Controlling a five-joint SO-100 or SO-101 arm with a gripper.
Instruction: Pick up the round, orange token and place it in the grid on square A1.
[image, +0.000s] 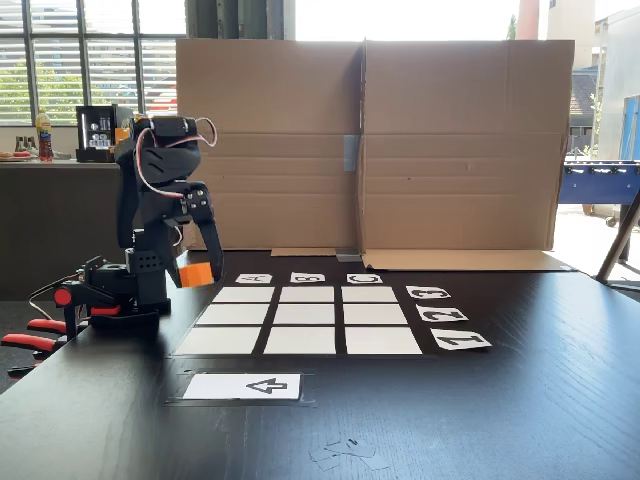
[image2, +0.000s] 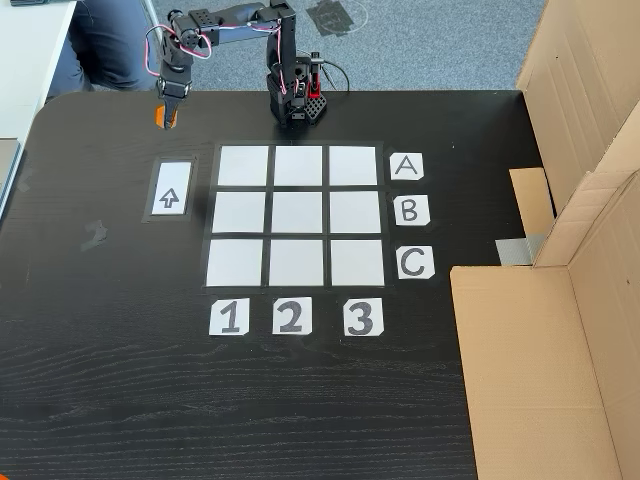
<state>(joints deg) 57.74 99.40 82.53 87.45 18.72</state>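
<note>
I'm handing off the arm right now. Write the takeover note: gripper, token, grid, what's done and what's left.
Gripper: shut on the token, held up off the table, left of the grid in the top-down fixed view, past the top end of the arrow card.
Grid: all nine cells bare.
Done: token picked up.
Left: carry it over A1, the corner cell nearest the arm's base, lower and release.

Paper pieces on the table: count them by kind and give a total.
Blank grid cells: 9
Letter labels: 3
Number labels: 3
Arrow card: 1
Total: 16
</note>
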